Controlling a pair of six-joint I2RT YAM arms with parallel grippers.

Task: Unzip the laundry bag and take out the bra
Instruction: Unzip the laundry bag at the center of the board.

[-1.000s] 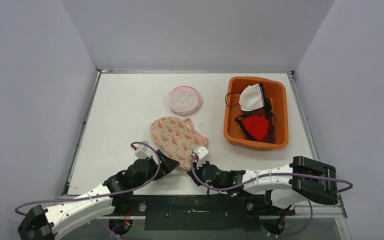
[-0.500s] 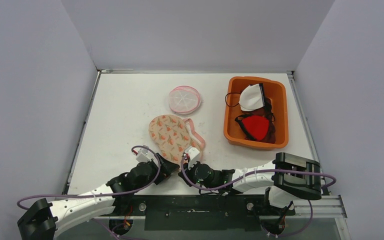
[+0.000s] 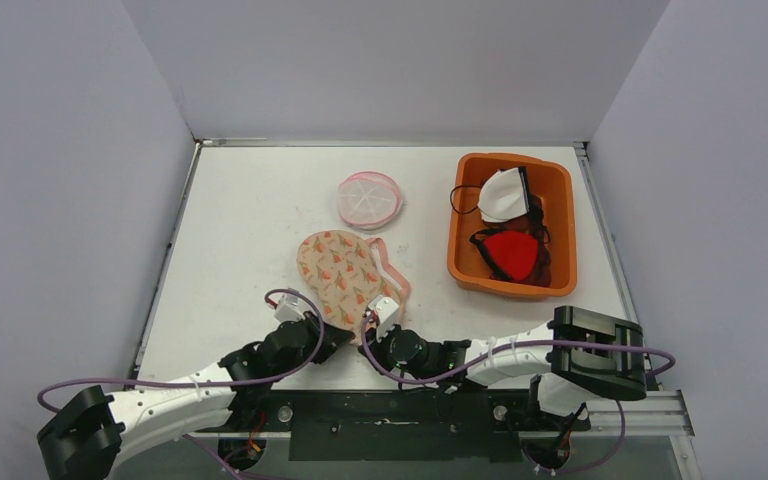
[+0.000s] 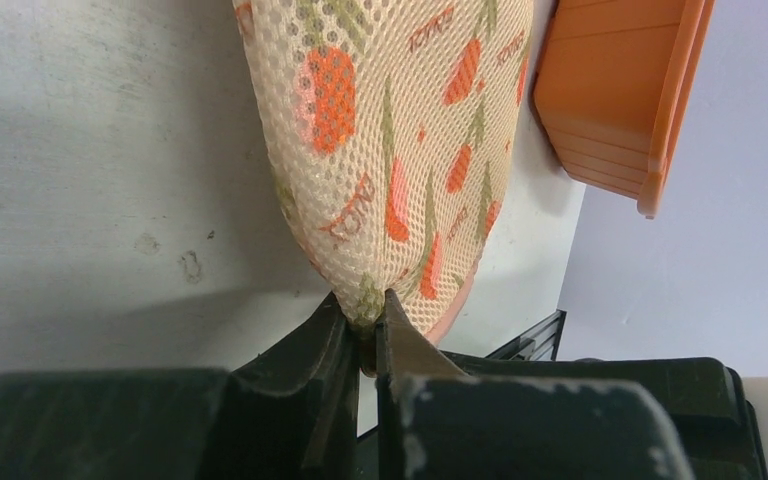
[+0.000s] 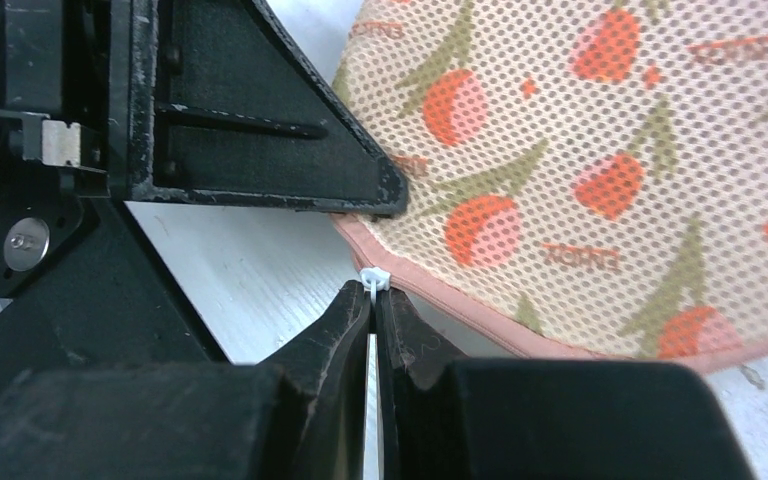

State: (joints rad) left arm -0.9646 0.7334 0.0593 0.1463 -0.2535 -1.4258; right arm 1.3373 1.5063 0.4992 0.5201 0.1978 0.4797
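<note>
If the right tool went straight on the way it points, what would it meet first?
The bag. The right tool is shut on a small white tab at its pink edge, so going on it would likely push straight into the mesh; depth beyond is unclear.

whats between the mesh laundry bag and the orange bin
Nothing: the top view shows only bare white table between the laundry bag and the orange bin.

White table [image 3: 240,210], plain lavender-grey walls [image 3: 390,70] on three sides, soft even light
</note>
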